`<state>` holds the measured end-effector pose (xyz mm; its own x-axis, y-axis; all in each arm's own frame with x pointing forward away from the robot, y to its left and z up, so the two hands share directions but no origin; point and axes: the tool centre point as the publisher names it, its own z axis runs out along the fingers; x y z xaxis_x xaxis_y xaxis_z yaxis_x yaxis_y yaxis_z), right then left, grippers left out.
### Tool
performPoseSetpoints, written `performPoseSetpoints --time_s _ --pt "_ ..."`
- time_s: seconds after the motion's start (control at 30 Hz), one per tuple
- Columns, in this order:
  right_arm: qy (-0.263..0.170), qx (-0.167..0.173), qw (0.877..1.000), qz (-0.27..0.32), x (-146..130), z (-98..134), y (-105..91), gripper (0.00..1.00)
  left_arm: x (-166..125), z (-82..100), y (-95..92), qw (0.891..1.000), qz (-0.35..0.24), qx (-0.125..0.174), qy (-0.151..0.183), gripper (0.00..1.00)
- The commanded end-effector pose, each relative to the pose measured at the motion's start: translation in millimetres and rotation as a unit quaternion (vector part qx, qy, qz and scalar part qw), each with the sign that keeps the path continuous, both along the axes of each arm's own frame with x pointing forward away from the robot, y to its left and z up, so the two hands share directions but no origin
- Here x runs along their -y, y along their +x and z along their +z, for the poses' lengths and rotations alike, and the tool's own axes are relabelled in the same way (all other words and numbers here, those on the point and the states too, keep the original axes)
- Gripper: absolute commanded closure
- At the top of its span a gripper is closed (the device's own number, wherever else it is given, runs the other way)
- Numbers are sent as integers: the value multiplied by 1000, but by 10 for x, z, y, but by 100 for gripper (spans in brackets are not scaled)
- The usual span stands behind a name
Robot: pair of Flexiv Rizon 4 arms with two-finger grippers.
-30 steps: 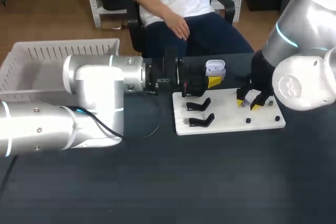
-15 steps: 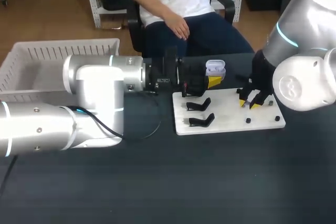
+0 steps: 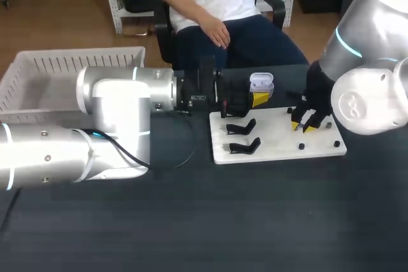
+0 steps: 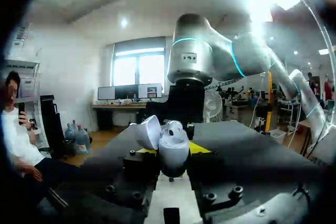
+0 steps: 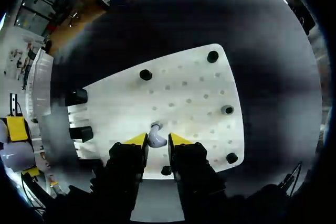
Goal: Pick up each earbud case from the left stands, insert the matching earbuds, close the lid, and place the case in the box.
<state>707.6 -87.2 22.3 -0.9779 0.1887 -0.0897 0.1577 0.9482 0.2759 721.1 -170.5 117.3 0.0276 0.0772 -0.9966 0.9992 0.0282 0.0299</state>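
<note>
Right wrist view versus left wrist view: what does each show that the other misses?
Only the right wrist view shows the earbud held between the right gripper's jaws, with the white board and its black pegs beneath. Only the left wrist view shows the lid standing open and the right arm ahead. Both show the earbud case held in the left gripper; the right wrist view catches it only partly, beyond the stands.
</note>
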Motion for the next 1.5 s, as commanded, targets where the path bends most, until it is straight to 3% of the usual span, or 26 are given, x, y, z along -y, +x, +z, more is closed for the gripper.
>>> performPoseSetpoints --time_s 0.03,0.43,0.47,0.57,0.77,1.0,1.27,1.5 --pt "0 0 1000 -3 4 -7 -17 75 3 5 15 1000 -2 -1 2 100" --pt "4 -4 1000 -3 -2 -38 17 78 3 5 15 1000 -2 -1 2 100" --pt "3 -4 1000 -2 -3 -42 22 81 3 5 15 1000 -2 -1 2 100" --pt "-2 -5 1000 1 -9 -38 32 100 3 5 15 1000 -2 -1 2 100" --pt "-14 1 1000 12 -25 39 -24 100 3 5 15 1000 -2 -1 2 100" --pt "-30 18 999 18 68 336 -171 100 3 5 15 1000 -2 -1 2 100" --pt "-34 8 996 83 51 751 -465 100 3 5 15 1000 -2 -1 2 100" --pt "-55 -5 987 149 -137 1103 -731 100 3 5 15 1000 -2 -1 2 100"
